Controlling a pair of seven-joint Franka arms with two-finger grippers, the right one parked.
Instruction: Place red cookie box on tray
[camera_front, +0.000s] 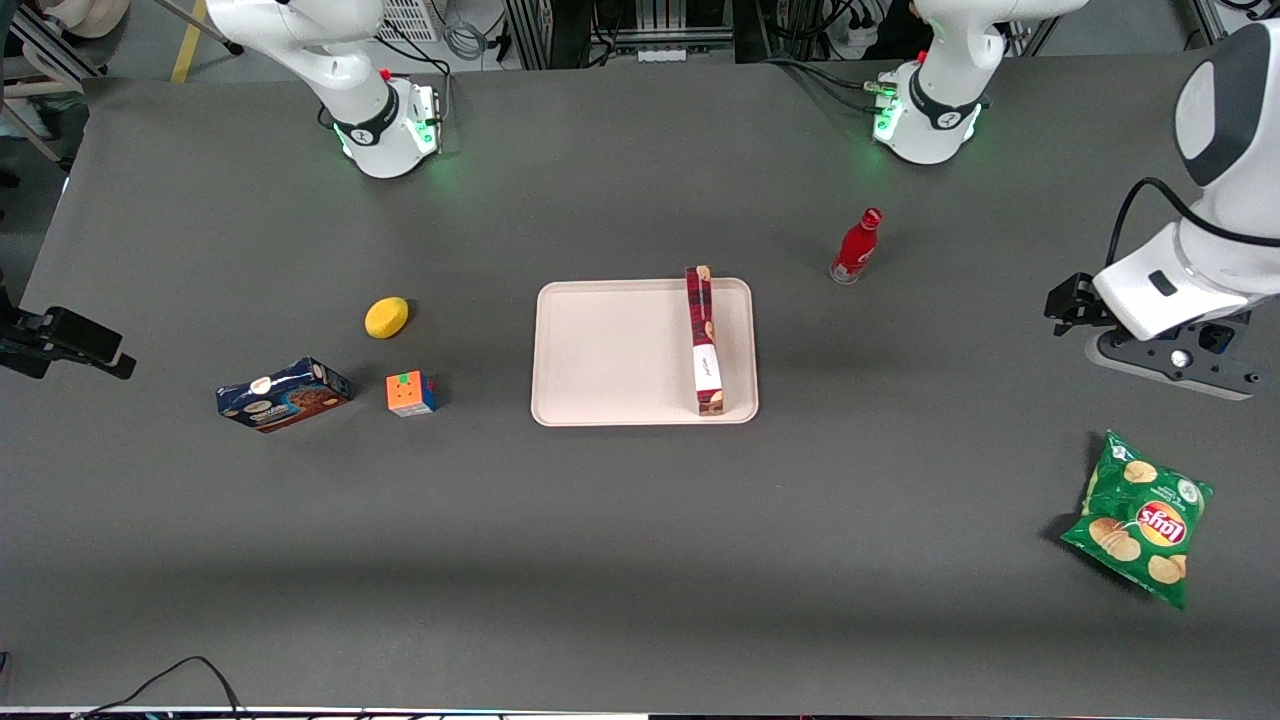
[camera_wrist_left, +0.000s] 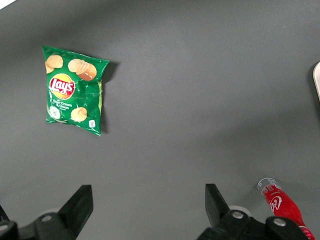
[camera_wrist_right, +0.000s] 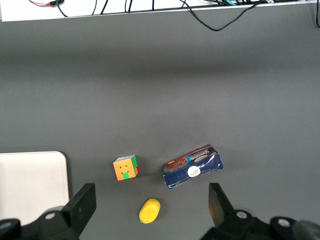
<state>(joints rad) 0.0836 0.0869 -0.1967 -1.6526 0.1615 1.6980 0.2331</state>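
The red cookie box (camera_front: 704, 340), long and slim with a white label patch, lies on the pale pinkish-cream tray (camera_front: 610, 350), along the tray's edge toward the working arm's end. My left gripper (camera_front: 1068, 303) hangs above the bare table at the working arm's end, well apart from the tray and box. In the left wrist view the gripper (camera_wrist_left: 147, 200) is open and empty over grey table, with a sliver of the tray's rim (camera_wrist_left: 317, 80) showing. A corner of the tray (camera_wrist_right: 30, 180) shows in the right wrist view.
A red bottle (camera_front: 857, 246) stands between tray and gripper, also in the wrist view (camera_wrist_left: 285, 207). A green chips bag (camera_front: 1140, 517) lies nearer the front camera. A dark-blue cookie box (camera_front: 284, 394), colour cube (camera_front: 411, 393) and yellow lemon (camera_front: 386, 317) lie toward the parked arm's end.
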